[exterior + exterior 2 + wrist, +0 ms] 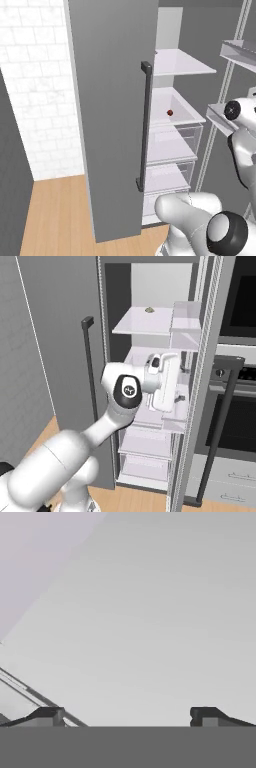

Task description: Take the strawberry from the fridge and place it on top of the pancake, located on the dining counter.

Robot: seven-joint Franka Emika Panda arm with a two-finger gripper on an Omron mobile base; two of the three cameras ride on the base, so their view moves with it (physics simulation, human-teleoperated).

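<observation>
The fridge (110, 100) stands with both doors swung wide, and white shelves and clear drawers show inside. On its middle shelf (186, 111) lies the strawberry (170, 113), a tiny dark-red berry. In the right base view my white hand (164, 383) is in front of the fridge (150, 286) and covers the spot where the berry lies. In the hand view my gripper (129, 717) is open, its fingertips (47, 714) far apart with nothing between them, facing plain grey fridge surfaces. The pancake and the dining counter are out of view.
The left door's dark bar handle (145, 125) hangs close beside the shelves. The right door carries bins (187, 321) next to my hand. A small olive item (148, 309) sits on the top shelf. An oven with a silver handle (225, 406) is on the right.
</observation>
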